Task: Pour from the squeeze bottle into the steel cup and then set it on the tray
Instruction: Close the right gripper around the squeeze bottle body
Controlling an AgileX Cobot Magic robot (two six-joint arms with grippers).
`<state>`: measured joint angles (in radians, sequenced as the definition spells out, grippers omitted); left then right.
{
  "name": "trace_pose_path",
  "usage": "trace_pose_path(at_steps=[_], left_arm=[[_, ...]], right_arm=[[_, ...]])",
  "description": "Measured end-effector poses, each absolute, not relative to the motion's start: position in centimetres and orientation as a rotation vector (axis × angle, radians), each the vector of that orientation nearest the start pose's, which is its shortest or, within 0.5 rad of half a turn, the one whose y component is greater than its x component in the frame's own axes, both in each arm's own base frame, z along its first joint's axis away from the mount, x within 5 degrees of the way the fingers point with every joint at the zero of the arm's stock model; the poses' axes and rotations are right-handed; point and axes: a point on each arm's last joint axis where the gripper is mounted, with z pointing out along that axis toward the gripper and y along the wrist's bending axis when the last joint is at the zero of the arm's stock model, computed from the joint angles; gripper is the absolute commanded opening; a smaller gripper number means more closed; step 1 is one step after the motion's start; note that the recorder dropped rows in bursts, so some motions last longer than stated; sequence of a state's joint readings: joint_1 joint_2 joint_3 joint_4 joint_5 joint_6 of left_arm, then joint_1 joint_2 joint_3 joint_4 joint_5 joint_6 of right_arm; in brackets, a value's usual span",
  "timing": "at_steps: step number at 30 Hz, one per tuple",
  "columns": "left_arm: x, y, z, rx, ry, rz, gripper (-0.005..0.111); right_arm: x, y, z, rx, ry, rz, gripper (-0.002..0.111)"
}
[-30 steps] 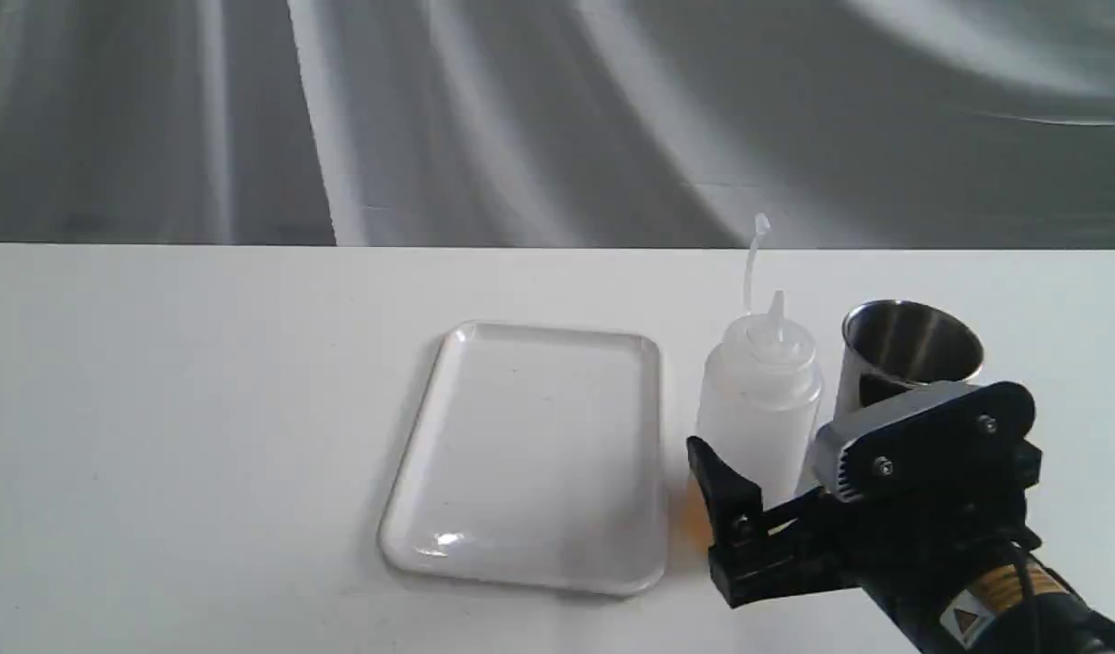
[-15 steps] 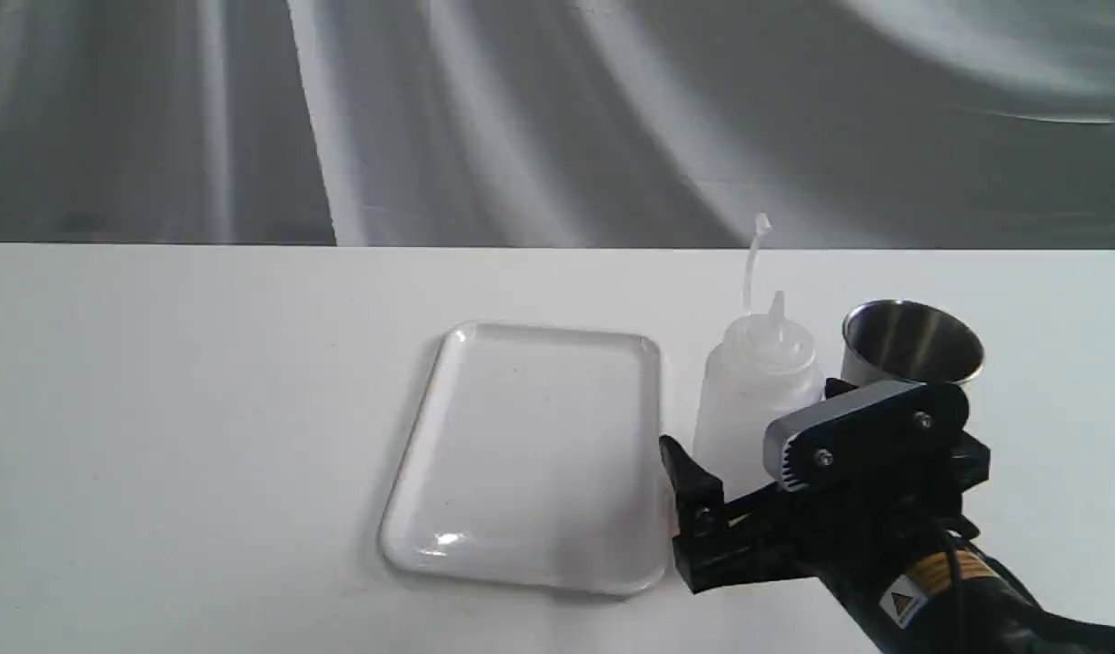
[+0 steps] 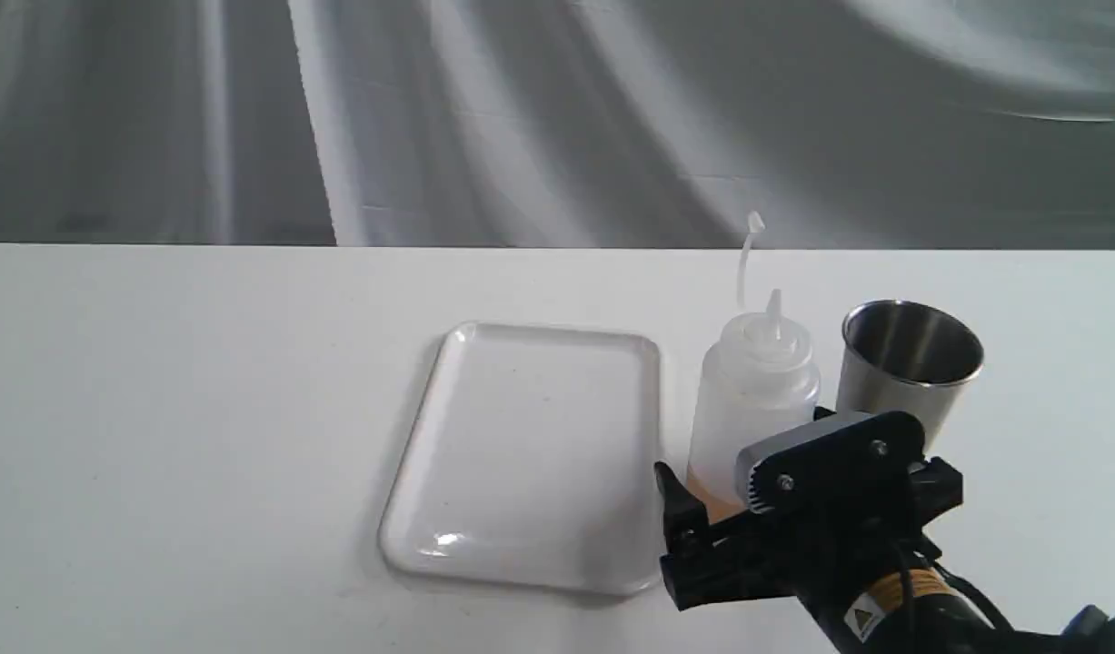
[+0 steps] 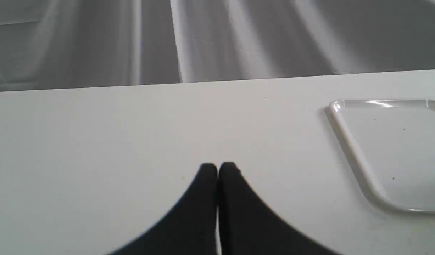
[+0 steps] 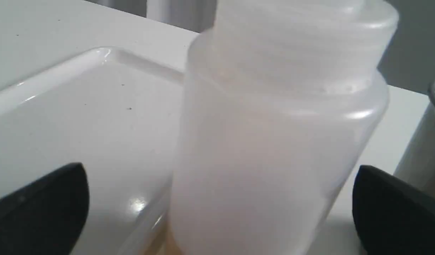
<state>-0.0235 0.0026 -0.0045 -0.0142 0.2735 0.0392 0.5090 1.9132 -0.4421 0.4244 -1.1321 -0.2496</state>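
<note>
The upright squeeze bottle (image 3: 752, 400) stands on the table (image 3: 203, 409) between the tray (image 3: 521, 454) and the steel cup (image 3: 884, 400), flanked by the wide-spread jaws of the right gripper (image 5: 219, 191), seemingly not yet touching it.

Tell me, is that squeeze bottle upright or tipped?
Upright: the squeeze bottle stands on the table beside the steel cup, nozzle pointing up, amber liquid at its bottom.

Left gripper (image 4: 217, 170) sat over the white table (image 4: 114, 134), fingertips pressed together; tray (image 4: 352, 148) corner lay well apart, partly cut off by frame
</note>
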Motion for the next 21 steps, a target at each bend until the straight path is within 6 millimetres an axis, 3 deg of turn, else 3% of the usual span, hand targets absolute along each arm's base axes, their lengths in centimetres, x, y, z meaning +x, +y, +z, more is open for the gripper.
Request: trace_pose_path(at_steps=[7,21], left_arm=[[5.5,-0.2,19.0,0.046,1.755,-0.002,0.000],[5.5,-0.2,19.0,0.046,1.755,-0.002,0.000]], right_arm=[[27.2,11.1,10.1,-0.232,1.818,-0.043,0.104],[29.8,11.3,10.6,-0.143,1.781,-0.056,0.104]])
